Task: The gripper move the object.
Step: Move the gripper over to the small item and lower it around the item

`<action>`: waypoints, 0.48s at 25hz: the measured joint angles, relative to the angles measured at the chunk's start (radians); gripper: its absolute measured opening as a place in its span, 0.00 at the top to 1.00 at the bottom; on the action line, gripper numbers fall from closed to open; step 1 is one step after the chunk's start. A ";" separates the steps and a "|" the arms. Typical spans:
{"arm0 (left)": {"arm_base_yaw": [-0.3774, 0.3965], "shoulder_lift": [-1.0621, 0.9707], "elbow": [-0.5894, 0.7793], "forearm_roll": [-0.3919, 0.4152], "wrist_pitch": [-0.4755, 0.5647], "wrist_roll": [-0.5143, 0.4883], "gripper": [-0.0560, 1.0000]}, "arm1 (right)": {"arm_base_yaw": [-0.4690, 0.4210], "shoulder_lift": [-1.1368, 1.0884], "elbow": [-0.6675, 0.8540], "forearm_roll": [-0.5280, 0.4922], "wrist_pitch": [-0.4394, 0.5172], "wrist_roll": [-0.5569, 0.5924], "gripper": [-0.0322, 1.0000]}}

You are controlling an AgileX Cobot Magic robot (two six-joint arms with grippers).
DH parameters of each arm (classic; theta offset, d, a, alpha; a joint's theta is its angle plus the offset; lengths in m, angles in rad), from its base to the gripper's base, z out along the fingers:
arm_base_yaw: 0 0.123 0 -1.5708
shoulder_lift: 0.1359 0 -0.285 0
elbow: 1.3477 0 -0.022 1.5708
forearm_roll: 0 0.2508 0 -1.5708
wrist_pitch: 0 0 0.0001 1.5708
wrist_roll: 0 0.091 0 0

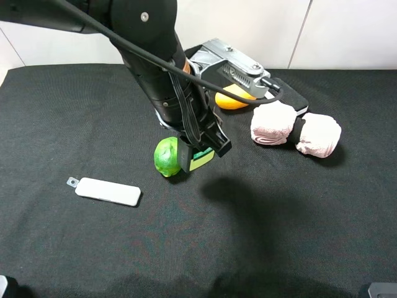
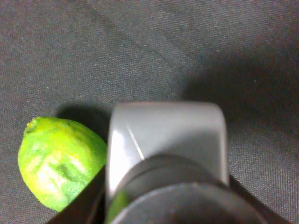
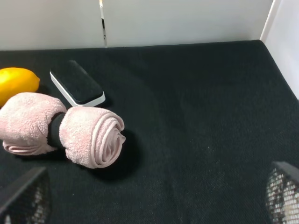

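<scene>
My left gripper [image 1: 198,151] is shut on the object [image 1: 203,162], a small dark pump bottle with a pale green label, at the table's middle. In the left wrist view the object's grey body [image 2: 163,135] and black pump head take up the lower middle of the frame. A green lime [image 1: 165,156] lies right against the bottle's left side and also shows in the left wrist view [image 2: 58,161]. Whether the bottle rests on the black cloth or hangs just above it I cannot tell. My right gripper [image 3: 152,200] is open over bare cloth, with only its mesh fingertips [image 3: 23,196] showing.
A flat white block [image 1: 107,191] lies front left. Behind the arm are a yellow fruit [image 1: 229,99] and a black-and-white eraser block [image 3: 77,88]. A rolled pink towel [image 1: 294,129] with a black band lies to the right. White walls border the table.
</scene>
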 joint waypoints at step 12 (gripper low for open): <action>-0.004 0.022 0.001 0.002 -0.077 -0.001 0.52 | 0.000 0.000 0.000 0.000 0.000 0.000 0.30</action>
